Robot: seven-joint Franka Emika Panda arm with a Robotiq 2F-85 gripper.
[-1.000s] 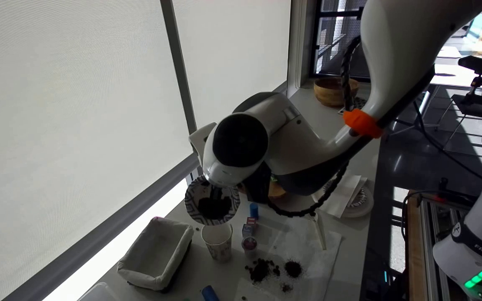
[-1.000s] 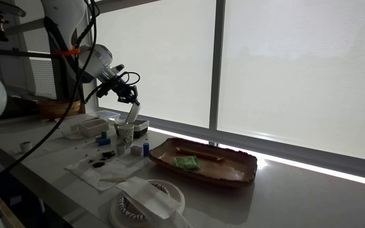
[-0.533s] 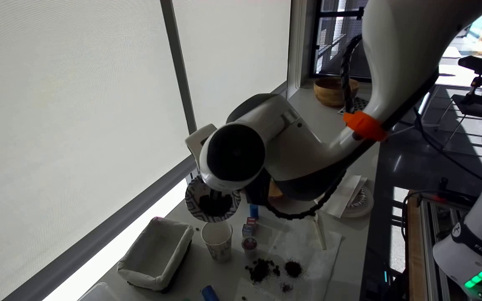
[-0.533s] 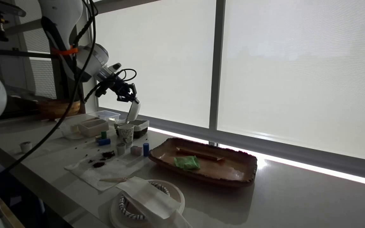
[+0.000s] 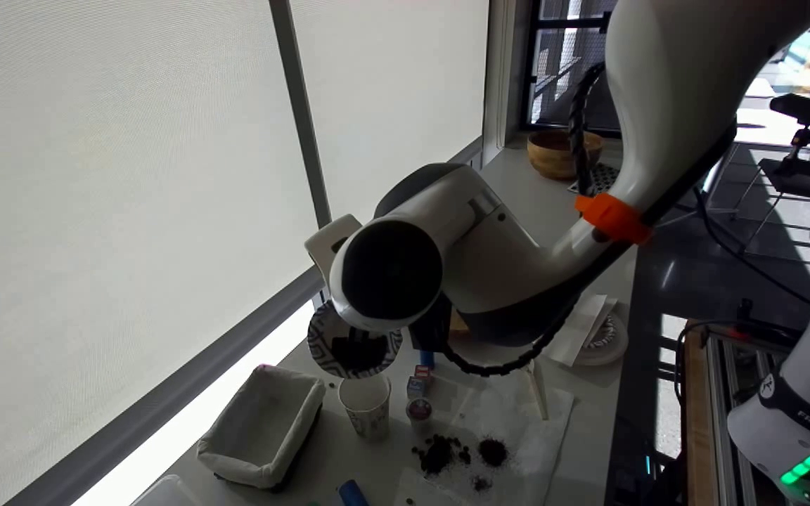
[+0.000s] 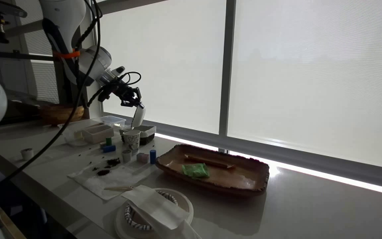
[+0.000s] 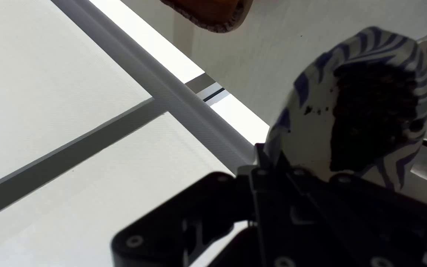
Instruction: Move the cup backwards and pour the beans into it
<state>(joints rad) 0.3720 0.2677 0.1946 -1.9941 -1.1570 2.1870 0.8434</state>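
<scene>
Patterned bowl tipped over the cup, beans heaped inside the bowl

Cup stands upright on the counter; in both exterior views the bowl's low edge hangs just over its mouth, touching or not is unclear. Printed wall, no handle seen, likely paper: light, a little springy, easily knocked over. If it needs shifting, best taken around the middle of its wall with a mild squeeze; the top would probably buckle.

The gripper is clamped on the bowl's upper rim, pinching the thin side. Bowl looks like paper too: little weight of its own, apt to flex at the pinch with the load hanging away from it. Sound hold, it seems, since it leaves the lower lip free for pouring; a twist there is the main worry.

Beans lie as one dark heap on the side away from the grip, a few specks on the bare wall. They look fine and perhaps damp, so likely to hang back, then slide in a lump. A slow, steeper tilt seems called for, lip kept over the cup.
</scene>
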